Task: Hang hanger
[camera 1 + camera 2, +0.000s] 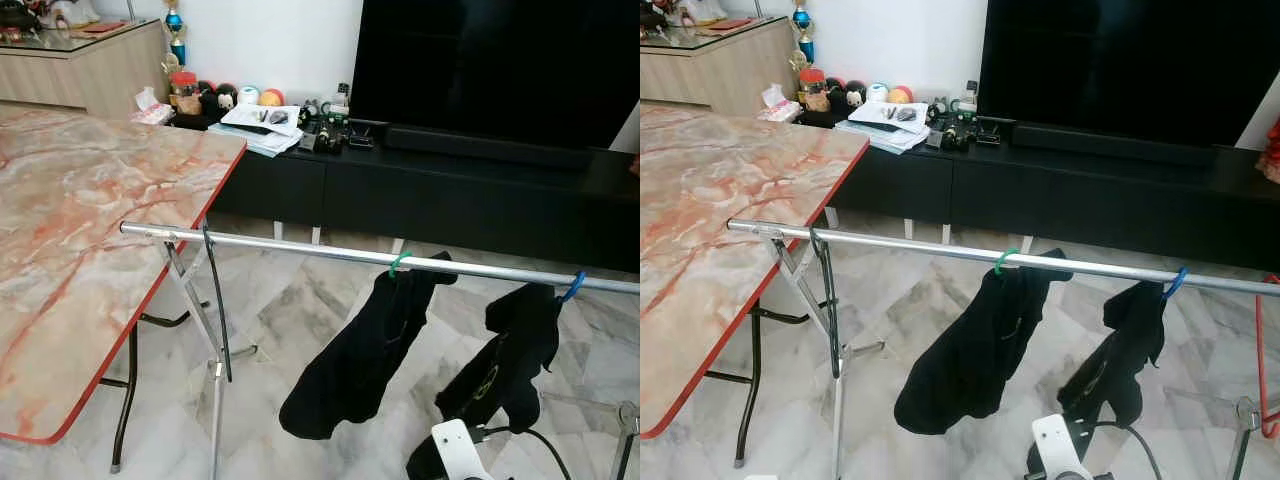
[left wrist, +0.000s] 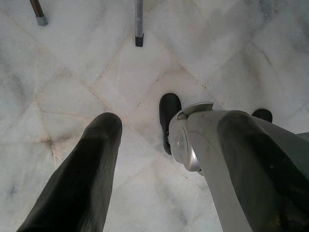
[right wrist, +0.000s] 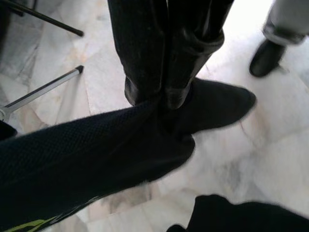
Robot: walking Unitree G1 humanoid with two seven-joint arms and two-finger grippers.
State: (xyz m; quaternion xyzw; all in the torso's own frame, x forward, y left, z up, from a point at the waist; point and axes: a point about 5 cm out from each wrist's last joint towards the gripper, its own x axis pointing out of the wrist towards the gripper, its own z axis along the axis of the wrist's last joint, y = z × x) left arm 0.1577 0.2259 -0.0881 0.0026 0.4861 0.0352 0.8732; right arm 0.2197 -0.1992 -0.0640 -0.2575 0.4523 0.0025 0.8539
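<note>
Two black fingers of the right gripper (image 3: 161,99) lie shut side by side, tips pressed into the black garment (image 1: 505,365) with a yellow-green print; whether any cloth sits between them is hard to make out. In the head views that arm is cut off at the frame's lower edge, showing a white wrist piece (image 1: 452,445) below this garment. The hanger itself is buried in the cloth: its blue hook (image 1: 572,287) is over the steel rail (image 1: 300,248), near the right end. To the left on the same rail, a green hook (image 1: 399,263) carries another black garment (image 1: 360,355), and a thin black loop (image 1: 218,310) hangs by the rack's folding leg. A red wire shape (image 1: 1260,370) is cropped at the right border. The left gripper (image 2: 178,193) hangs spread wide and empty over the marble floor (image 2: 87,67)
</note>
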